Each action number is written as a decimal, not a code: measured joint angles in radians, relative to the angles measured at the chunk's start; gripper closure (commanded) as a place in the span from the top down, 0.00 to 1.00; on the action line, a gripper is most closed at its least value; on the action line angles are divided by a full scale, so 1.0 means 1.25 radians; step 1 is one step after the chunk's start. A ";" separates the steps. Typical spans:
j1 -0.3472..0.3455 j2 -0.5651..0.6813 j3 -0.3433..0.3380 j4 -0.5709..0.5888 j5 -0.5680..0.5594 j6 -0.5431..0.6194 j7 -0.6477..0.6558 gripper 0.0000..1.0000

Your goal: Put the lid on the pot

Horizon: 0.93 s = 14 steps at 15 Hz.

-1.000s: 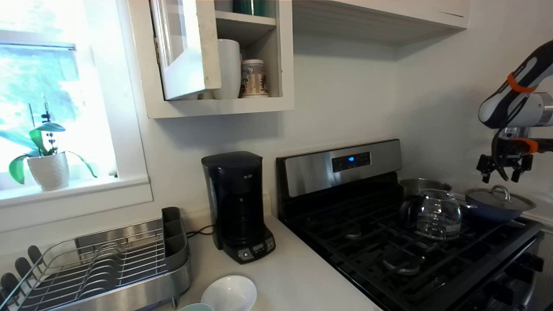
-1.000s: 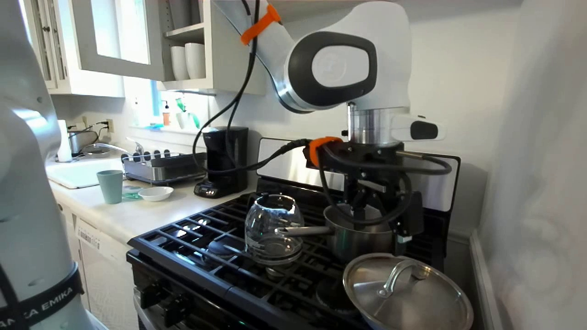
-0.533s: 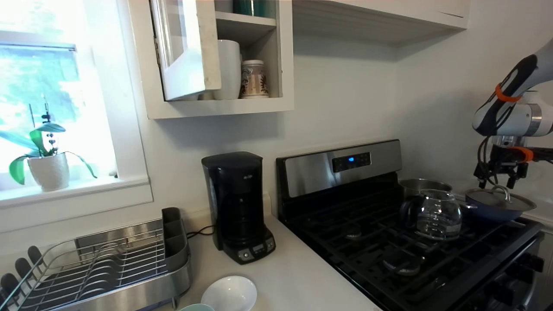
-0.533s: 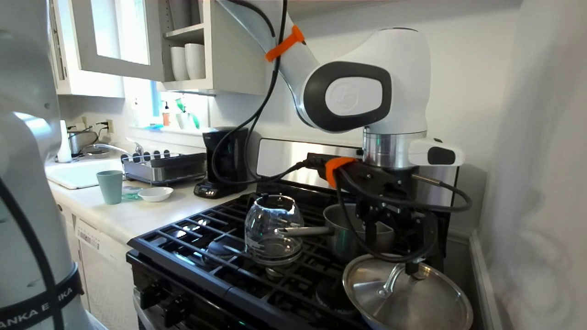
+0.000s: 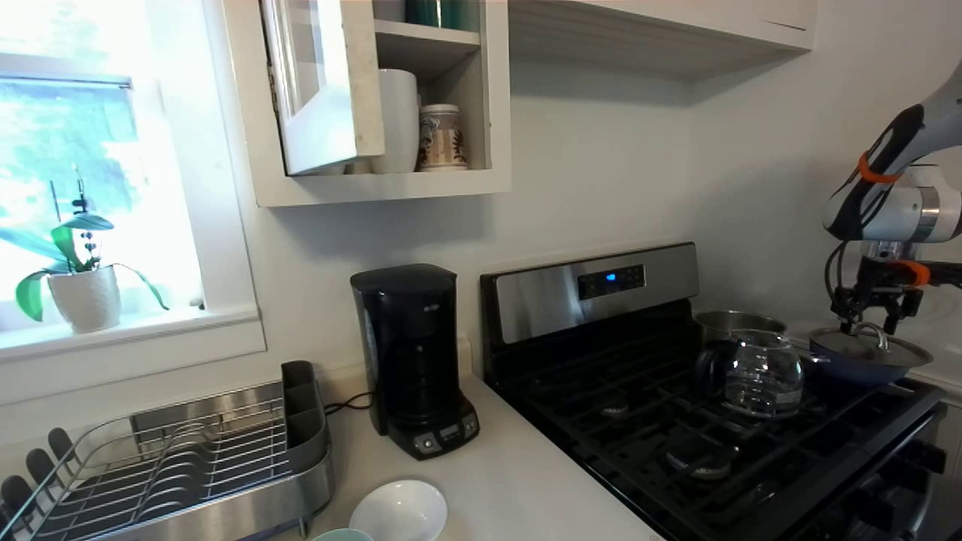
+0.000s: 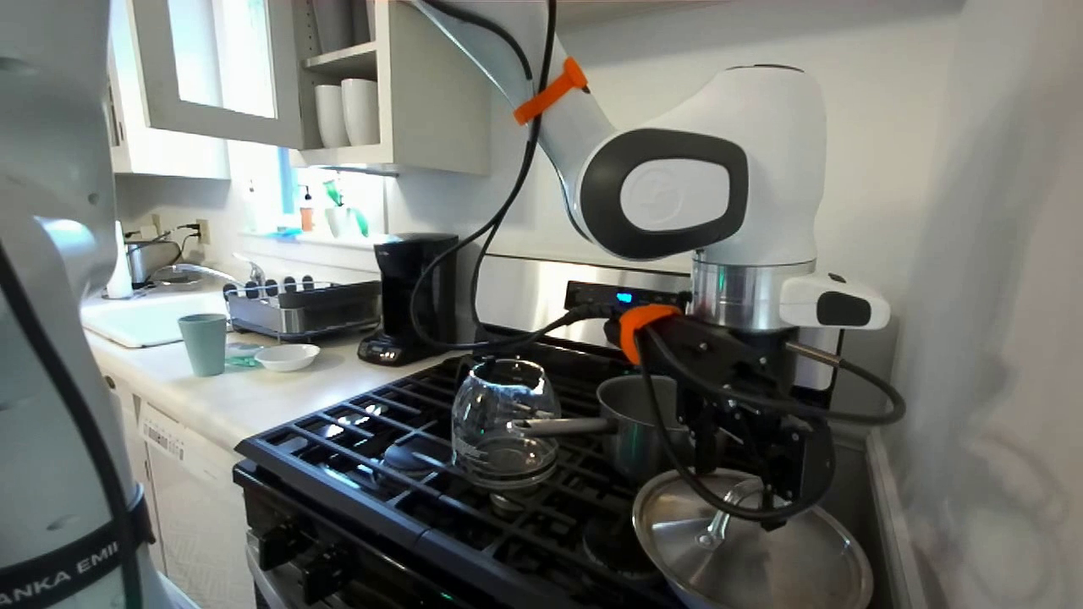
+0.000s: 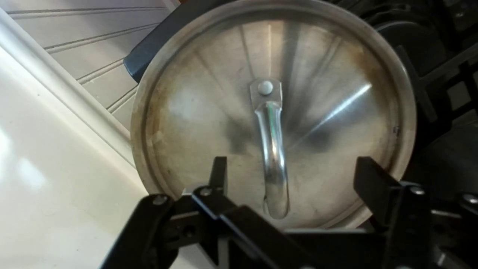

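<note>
Nearest, in the wrist view, we see the pincer (image 7: 292, 168) released: its two fingers (image 7: 219, 170) stand spread, with one handle (image 7: 274, 145) between them and a gap on either side. The one lid (image 7: 239, 123) that bears this handle lies on the one blue pan (image 5: 857, 366), at the edge of the stove (image 6: 398, 523); the wrist view alone shows us its brown stains. In an exterior view a cable (image 6: 736, 511) loops across our sight of lid and pot (image 6: 630, 448). That one pot stands uncovered near the pan, and near it the one carafe (image 5: 765, 383), which in an exterior view hides part of the pot from us. We find these two only in the exterior views.

Farther off, the bench (image 5: 518, 473) carries one coffee maker (image 5: 413, 346), one rack (image 5: 248, 509), one bowl (image 5: 398, 511) and one green cup (image 6: 203, 345). Above, in an exterior view, the cupboard (image 6: 440, 101) shows us two white mugs (image 6: 360, 114); in an exterior view we also spot one patterned mug (image 5: 442, 139) there. One plant (image 5: 84, 299) stands on the sill (image 5: 173, 324).
</note>
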 measured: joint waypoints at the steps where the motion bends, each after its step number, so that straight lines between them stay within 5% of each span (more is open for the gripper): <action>1: -0.002 0.003 0.001 0.003 0.006 0.000 -0.003 0.47; 8: -0.015 0.007 0.001 0.014 0.009 -0.009 -0.003 0.01; 14: -0.023 0.005 0.000 0.022 0.009 -0.035 -0.003 0.04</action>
